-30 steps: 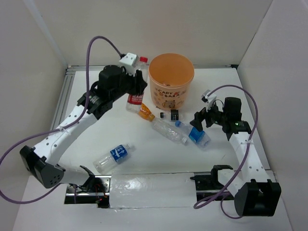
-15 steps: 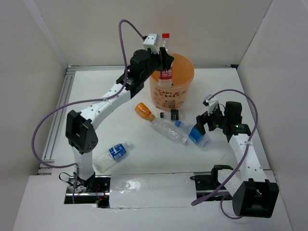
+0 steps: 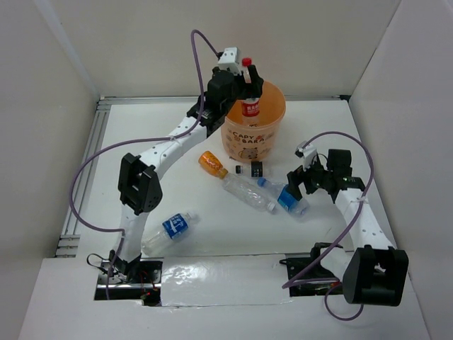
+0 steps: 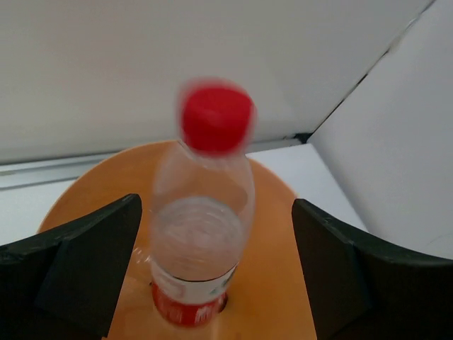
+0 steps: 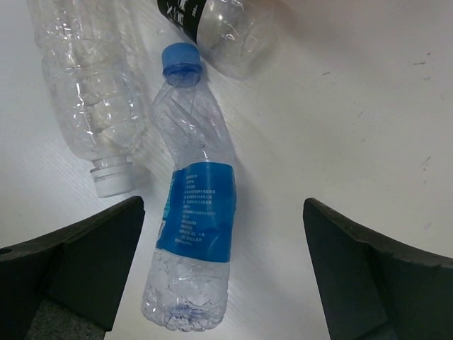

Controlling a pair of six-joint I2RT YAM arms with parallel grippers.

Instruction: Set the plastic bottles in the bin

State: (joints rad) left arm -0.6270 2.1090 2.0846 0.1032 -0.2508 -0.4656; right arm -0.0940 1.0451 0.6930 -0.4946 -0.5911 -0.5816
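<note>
Red-capped bottle hangs over the bin between spread left fingers; right fingers spread above blue-labelled bottle.

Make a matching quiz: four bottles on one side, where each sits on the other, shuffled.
1. clear plastic bottle, red cap and label
2. small orange plastic bottle
3. crumpled clear plastic bottle, blue cap and label
4. clear unlabelled plastic bottle

A. under the open right gripper
B. upright over the round translucent orange plastic bin, inside the open left gripper
C. on the white table, front-left of the bin
D. lying between bottles 2 and 3

Pairs: 1-B, 2-C, 3-A, 4-D
</note>
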